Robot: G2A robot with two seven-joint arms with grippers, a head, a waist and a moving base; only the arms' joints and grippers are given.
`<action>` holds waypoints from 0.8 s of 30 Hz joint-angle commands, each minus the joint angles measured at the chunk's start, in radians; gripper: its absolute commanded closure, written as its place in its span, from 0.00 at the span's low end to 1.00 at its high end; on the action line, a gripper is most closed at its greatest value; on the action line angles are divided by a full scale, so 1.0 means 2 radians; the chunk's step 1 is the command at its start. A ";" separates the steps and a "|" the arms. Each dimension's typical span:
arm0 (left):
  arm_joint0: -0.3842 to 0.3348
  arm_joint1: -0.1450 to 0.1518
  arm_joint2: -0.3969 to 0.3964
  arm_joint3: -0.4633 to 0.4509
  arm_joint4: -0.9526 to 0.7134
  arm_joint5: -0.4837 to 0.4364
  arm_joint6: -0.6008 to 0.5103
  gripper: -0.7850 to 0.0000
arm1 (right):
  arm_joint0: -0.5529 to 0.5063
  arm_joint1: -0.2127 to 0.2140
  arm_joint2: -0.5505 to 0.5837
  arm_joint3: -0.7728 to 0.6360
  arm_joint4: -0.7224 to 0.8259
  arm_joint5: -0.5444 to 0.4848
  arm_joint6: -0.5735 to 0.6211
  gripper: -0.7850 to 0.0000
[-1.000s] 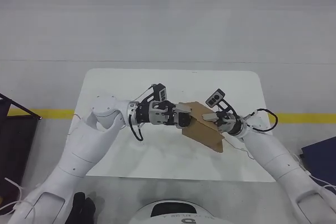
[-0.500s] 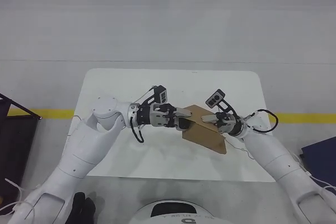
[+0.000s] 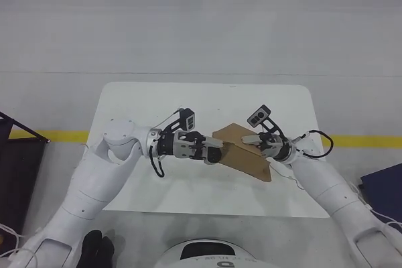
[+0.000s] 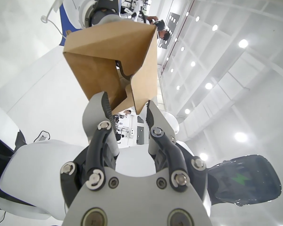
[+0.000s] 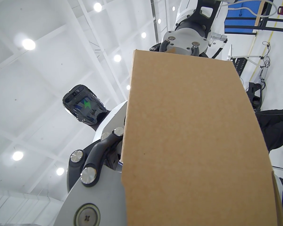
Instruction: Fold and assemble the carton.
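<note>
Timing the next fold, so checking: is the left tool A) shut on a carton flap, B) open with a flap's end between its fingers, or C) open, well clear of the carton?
B: the left wrist view shows the left tool open, with a flap end of the carton between its fingers.

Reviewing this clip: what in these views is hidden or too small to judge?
- How the right gripper holds the carton: in the right wrist view the carton's broad panel covers it; in the top view it is too small.
- Whether the carton's low corner rests on the table: too small in the top view.
- Whether the left gripper touches the carton: the left wrist view shows a corner between its open jaws, but contact is unclear.
</note>
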 commanded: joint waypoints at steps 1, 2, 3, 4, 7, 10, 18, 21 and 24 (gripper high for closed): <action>0.001 0.002 -0.001 -0.002 0.005 0.006 -0.002 0.60 | 0.000 0.000 0.000 -0.001 -0.001 0.000 0.000 1.00; 0.001 0.002 0.000 -0.003 0.008 0.010 -0.003 0.60 | 0.000 -0.001 0.001 -0.001 -0.002 0.000 0.000 1.00; 0.001 0.003 0.000 -0.003 0.011 0.015 -0.005 0.60 | 0.000 -0.001 0.001 -0.001 -0.003 0.001 0.000 1.00; 0.001 0.004 0.002 -0.003 0.014 0.019 -0.007 0.60 | 0.000 -0.001 0.001 -0.001 -0.004 0.001 0.000 1.00; 0.000 0.006 0.004 -0.003 0.024 0.024 -0.010 0.62 | 0.000 -0.001 0.002 -0.003 -0.006 0.002 0.000 1.00; 0.000 0.006 -0.006 -0.008 0.001 0.008 -0.009 0.61 | 0.000 -0.001 0.004 -0.004 -0.007 0.002 0.000 1.00; 0.005 0.006 -0.051 -0.029 -0.075 -0.036 0.024 0.66 | -0.004 0.000 0.009 -0.007 -0.009 0.004 0.000 1.00; -0.005 0.003 -0.034 -0.021 -0.078 -0.027 0.039 0.65 | -0.005 0.000 0.009 -0.010 -0.011 0.004 0.000 1.00; -0.025 -0.001 -0.010 0.001 -0.058 -0.021 0.054 0.64 | -0.005 0.000 0.010 -0.012 -0.012 0.004 0.000 1.00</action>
